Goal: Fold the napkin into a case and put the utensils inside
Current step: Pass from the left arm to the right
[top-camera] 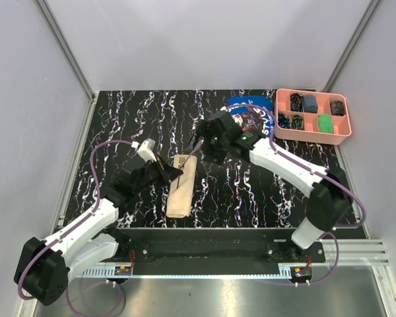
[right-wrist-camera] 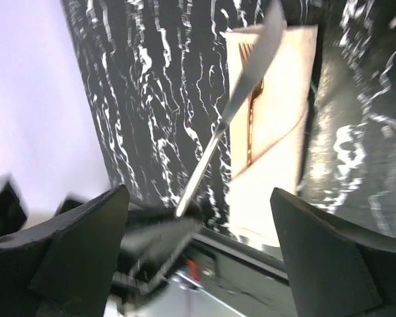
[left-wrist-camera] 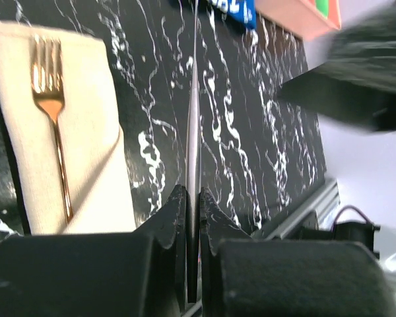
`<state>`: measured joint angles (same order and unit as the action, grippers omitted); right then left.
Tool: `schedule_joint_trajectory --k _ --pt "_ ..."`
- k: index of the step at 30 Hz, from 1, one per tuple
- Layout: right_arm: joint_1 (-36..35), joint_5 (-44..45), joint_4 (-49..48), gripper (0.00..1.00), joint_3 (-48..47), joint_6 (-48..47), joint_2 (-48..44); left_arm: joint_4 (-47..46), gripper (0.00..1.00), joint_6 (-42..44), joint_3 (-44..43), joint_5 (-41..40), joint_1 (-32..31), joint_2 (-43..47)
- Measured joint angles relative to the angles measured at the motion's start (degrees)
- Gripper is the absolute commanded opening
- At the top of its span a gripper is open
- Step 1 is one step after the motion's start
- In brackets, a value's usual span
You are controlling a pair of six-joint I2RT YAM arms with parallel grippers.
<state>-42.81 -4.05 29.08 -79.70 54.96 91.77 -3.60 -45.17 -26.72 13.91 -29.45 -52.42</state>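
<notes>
my left arm [top-camera: 86, 228] reaches from the near left corner diagonally toward the centre of the black marbled table [top-camera: 132, 119], forearm low, wrist just left of the case [top-camera: 181, 191]. my left gripper [left-wrist-camera: 192, 198] is clamped narrow on a thin silver utensil [left-wrist-camera: 193, 125], seen edge-on, its free end pointing away from the fingers. the case lies lengthwise, a narrow beige packet, with a gold fork [left-wrist-camera: 53, 112] along it, tines at the far end. my right arm [top-camera: 284, 165] extends from the near right base up and leftward, elbow bent. my right gripper [right-wrist-camera: 199, 195] stands wide, gripping nothing, hovering just beyond the case's far end. a blue cloth [top-camera: 247, 109] and a pink tray [top-camera: 310, 137] sit at the far right.
</notes>
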Motion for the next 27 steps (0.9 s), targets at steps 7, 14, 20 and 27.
schedule_joint_trajectory --k 7,14,20,27 --pt "-2.6 1.5 -2.8 0.73 -0.7 15.3 6.9 -1.3 0.0 -1.5 1.8 -3.1 0.0 2.8" --pt "-3.1 2.7 -7.5 0.49 -0.4 22.8 7.0 -2.6 0.0 -2.5 2.1 -4.1 0.0 3.5" --pt "-3.1 3.7 -8.7 0.38 -0.4 24.9 8.1 -3.3 0.0 -3.0 2.9 -4.6 0.0 3.6" --pt "-3.1 4.6 -8.5 0.37 -0.4 25.3 8.7 -3.4 0.0 -3.1 3.6 -5.4 -0.1 4.3"
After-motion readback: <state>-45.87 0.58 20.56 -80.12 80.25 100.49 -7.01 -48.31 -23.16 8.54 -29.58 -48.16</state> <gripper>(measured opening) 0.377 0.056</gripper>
